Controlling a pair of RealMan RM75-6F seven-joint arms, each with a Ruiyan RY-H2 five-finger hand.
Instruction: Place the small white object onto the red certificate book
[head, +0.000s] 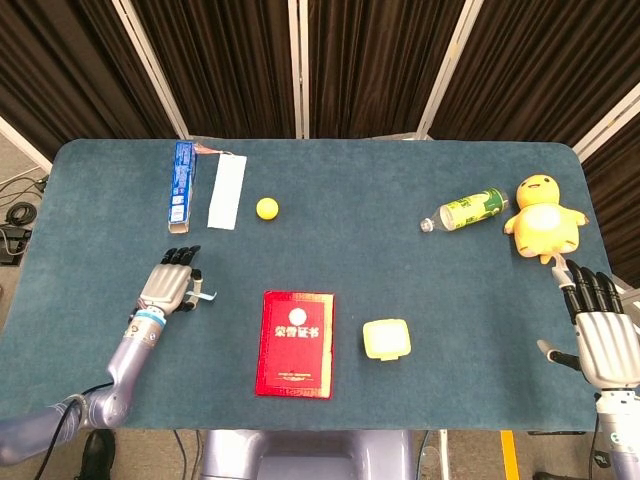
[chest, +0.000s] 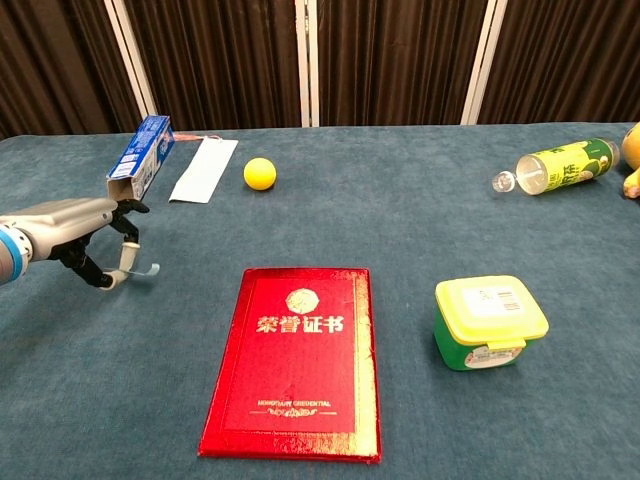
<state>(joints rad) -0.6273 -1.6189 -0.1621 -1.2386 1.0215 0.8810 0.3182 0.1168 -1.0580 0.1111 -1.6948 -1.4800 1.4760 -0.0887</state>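
Note:
The red certificate book (head: 295, 343) (chest: 295, 360) lies closed near the table's front edge, at the middle. My left hand (head: 170, 285) (chest: 75, 235) hovers low to the left of it. Between thumb and a finger it pinches the small white object (head: 206, 295) (chest: 140, 268), a thin pale strip whose free end curls off the cloth toward the book. A gap of bare cloth separates strip and book. My right hand (head: 600, 335) hovers at the table's right edge with fingers spread, holding nothing.
A yellow-green lidded box (head: 386, 338) (chest: 490, 322) stands right of the book. Behind are a blue carton (head: 181, 185), a white flat pack (head: 227, 192), a yellow ball (head: 266, 208), a lying green bottle (head: 468, 210) and a yellow plush (head: 544, 215).

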